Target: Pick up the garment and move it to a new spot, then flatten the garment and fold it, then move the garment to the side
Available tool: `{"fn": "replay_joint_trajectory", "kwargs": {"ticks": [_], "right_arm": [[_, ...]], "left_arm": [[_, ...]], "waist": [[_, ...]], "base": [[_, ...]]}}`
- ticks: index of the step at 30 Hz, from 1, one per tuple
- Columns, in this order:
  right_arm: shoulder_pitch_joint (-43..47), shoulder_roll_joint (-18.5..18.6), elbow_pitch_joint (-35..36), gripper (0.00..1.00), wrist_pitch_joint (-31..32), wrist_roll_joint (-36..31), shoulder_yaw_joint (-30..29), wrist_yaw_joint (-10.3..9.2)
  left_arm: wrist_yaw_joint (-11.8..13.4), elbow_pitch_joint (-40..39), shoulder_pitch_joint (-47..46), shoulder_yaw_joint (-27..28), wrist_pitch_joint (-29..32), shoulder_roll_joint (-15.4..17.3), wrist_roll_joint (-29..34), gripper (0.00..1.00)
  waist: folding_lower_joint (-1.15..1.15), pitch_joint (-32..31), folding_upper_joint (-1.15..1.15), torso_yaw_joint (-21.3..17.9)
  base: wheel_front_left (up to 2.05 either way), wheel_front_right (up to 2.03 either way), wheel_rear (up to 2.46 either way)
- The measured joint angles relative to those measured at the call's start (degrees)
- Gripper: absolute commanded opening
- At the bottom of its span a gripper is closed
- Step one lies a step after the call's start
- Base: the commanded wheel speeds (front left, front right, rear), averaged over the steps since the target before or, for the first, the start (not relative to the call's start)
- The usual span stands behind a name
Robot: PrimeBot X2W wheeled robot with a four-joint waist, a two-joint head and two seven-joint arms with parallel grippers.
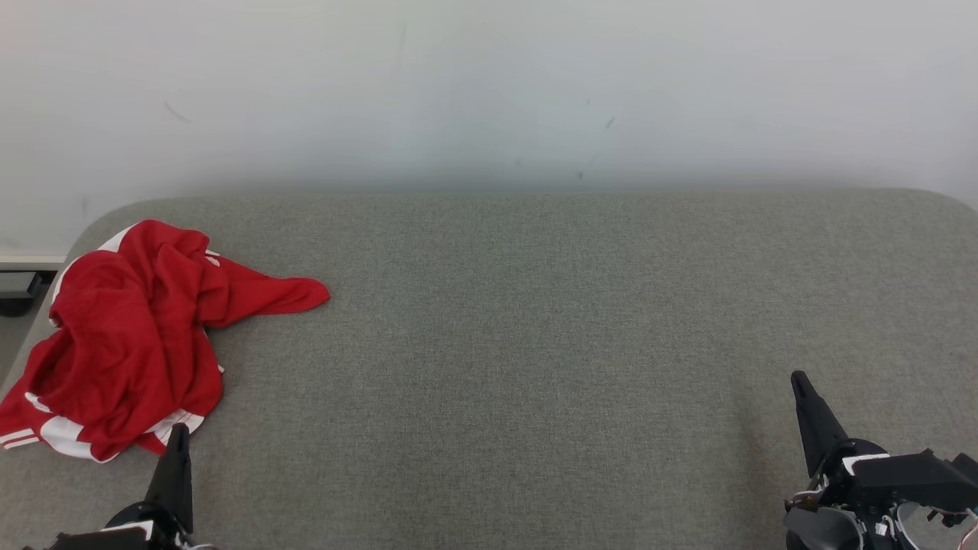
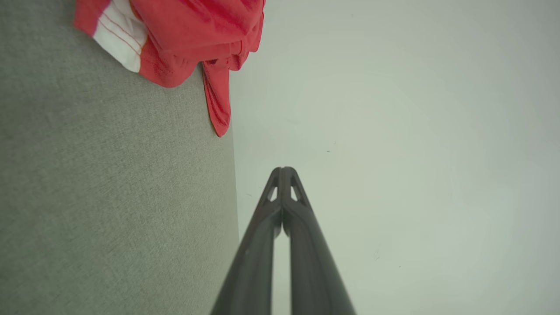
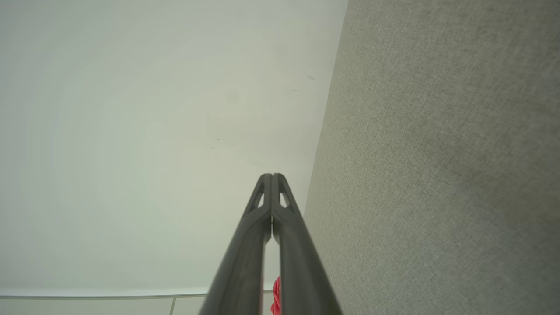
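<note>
The red garment point(image 1: 130, 336) lies crumpled at the left end of the grey table point(image 1: 535, 344) because pickup is not yet begun: the left gripper point(image 1: 178, 443) and right gripper point(image 1: 801, 386) hover above the table's near edge, fingers pressed together, holding nothing.

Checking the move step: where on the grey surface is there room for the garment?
The surface lies bare across its middle and right, between the garment, the wall and the right gripper. Its left edge is crowded: garment heaped by the left gripper.
</note>
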State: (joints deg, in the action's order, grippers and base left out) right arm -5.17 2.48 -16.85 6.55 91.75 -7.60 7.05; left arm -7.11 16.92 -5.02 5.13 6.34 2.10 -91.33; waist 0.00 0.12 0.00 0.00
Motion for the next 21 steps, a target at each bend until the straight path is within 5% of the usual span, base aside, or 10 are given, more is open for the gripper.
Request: {"fn": "replay_joint_trajectory", "kwargs": {"ticks": [7,8,10,11,12,21], "right_arm": [[0.0,0.0,0.0,0.0,0.0,0.0,0.0,0.0],[0.0,0.0,0.0,1.0,0.0,0.0,0.0,0.0],[0.4,-0.19,-0.8,1.0,0.0,0.0,0.09,-0.01],[0.91,-0.33,-1.44,0.0,0.0,0.0,0.13,-0.01],[1.57,-0.53,-2.0,1.0,0.0,0.0,0.18,-0.02],[2.36,-0.81,-3.13,1.0,-1.11,-0.03,1.67,-0.05]], "left_arm": [[0.0,0.0,0.0,0.0,0.0,0.0,0.0,0.0],[0.0,0.0,0.0,0.0,0.0,0.0,0.0,1.0],[0.05,0.96,0.32,-0.11,-0.01,-0.26,0.02,1.0],[0.05,1.48,0.73,-0.2,-0.01,-0.46,0.02,0.0],[0.05,2.04,1.3,-0.26,-0.01,-0.62,0.02,1.0],[0.1,2.92,2.33,-1.36,-1.24,-0.89,0.03,1.0]], "waist": [[0.0,0.0,0.0,0.0],[0.0,0.0,0.0,0.0],[0.0,0.0,0.0,0.0],[0.0,0.0,0.0,0.0],[0.0,0.0,0.0,0.0],[0.0,-0.22,0.0,-0.04]], "base": [[0.0,0.0,0.0],[0.0,0.0,0.0],[0.0,0.0,0.0],[0.0,0.0,0.0],[0.0,0.0,0.0],[0.0,0.0,0.0]]}}
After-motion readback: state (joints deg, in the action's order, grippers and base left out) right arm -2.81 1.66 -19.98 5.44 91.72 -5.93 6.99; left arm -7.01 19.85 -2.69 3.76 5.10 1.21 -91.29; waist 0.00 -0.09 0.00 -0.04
